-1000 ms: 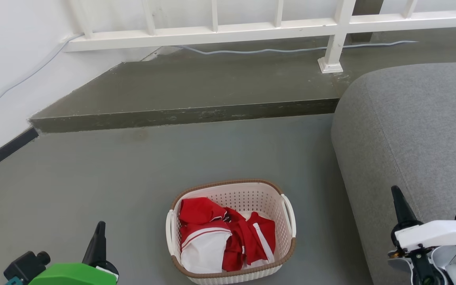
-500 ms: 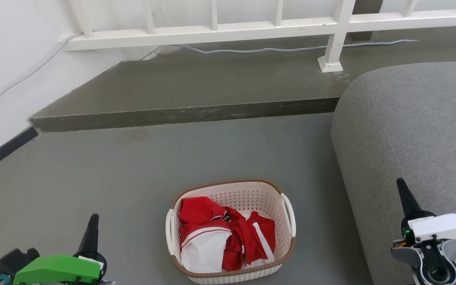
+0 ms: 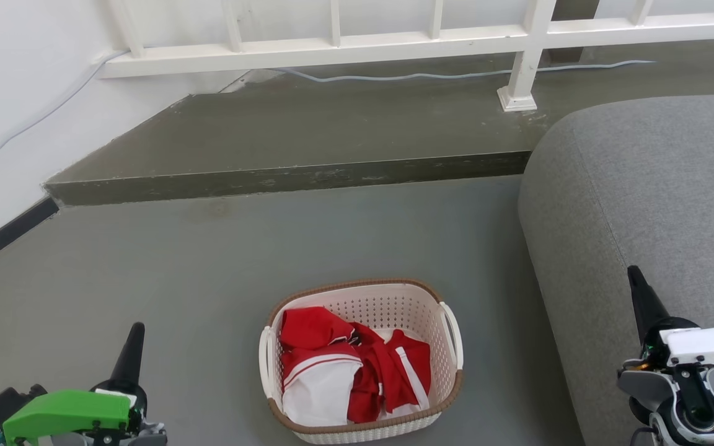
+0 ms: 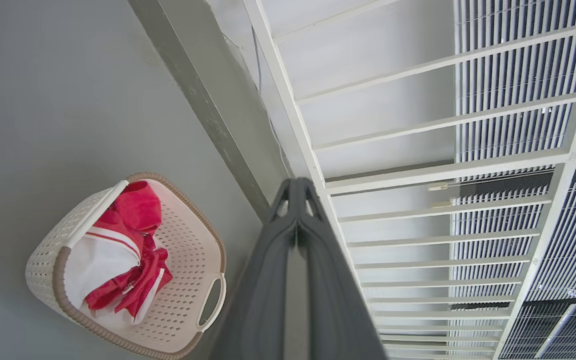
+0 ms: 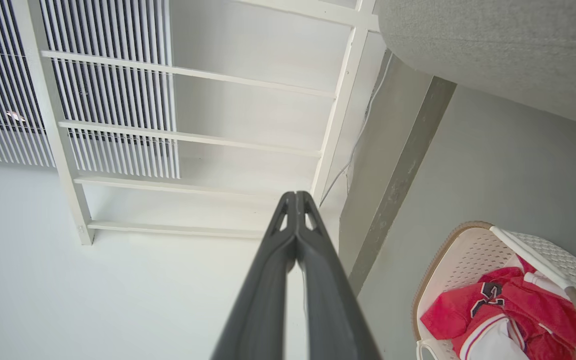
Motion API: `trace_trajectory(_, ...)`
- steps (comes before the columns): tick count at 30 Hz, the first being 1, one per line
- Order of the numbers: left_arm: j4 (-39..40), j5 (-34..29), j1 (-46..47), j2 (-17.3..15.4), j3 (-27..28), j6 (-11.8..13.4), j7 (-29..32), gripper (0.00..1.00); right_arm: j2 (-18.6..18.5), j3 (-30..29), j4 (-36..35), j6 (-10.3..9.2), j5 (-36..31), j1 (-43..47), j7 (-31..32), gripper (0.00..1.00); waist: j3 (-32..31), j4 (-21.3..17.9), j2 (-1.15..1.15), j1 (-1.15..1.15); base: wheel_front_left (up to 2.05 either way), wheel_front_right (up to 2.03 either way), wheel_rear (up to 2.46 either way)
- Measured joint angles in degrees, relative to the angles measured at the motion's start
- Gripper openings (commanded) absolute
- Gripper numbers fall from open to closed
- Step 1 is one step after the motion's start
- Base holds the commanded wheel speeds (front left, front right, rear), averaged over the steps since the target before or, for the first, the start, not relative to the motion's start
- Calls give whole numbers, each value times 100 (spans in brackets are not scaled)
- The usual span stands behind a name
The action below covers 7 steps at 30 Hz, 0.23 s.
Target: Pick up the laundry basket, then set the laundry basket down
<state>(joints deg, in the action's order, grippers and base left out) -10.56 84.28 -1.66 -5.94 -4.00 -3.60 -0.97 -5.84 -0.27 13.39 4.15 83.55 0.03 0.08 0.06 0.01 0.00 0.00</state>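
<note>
The laundry basket (image 3: 394,310) stands on the grey floor at bottom centre of the head view, cream-white and perforated with a brown rim and white side handles, holding red and white clothes. It also lies at the lower left of the left wrist view (image 4: 188,295) and the lower right of the right wrist view (image 5: 463,250). My left gripper (image 3: 136,328) is shut and empty, well left of the basket; its fingers meet at the tips (image 4: 295,185). Far to the basket's right, over the sofa, my right gripper (image 3: 633,272) is shut and empty too, its tips together (image 5: 295,197).
A grey sofa (image 3: 654,186) fills the right side, close to the basket. A raised dark step (image 3: 301,176) crosses the floor behind, with a white railing (image 3: 394,46) and a pale cable (image 3: 431,77) on it. A white wall (image 3: 10,111) closes the left.
Both grippers have spread outward from the basket: the left has slid up and left, the right up and right. The basket has stayed put.
</note>
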Motion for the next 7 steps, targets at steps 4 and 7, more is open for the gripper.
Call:
trace_trajectory(4,-81,411,101,-3,45,-91,54,0,29,-103,37,70,368,-90,74,0,6,-1,0,0,0,0,0)
trace_trajectory(7,-145,621,157,-5,81,-136,94,0,36,-154,67,92,572,-127,116,0,9,-2,0,0,0,0,0)
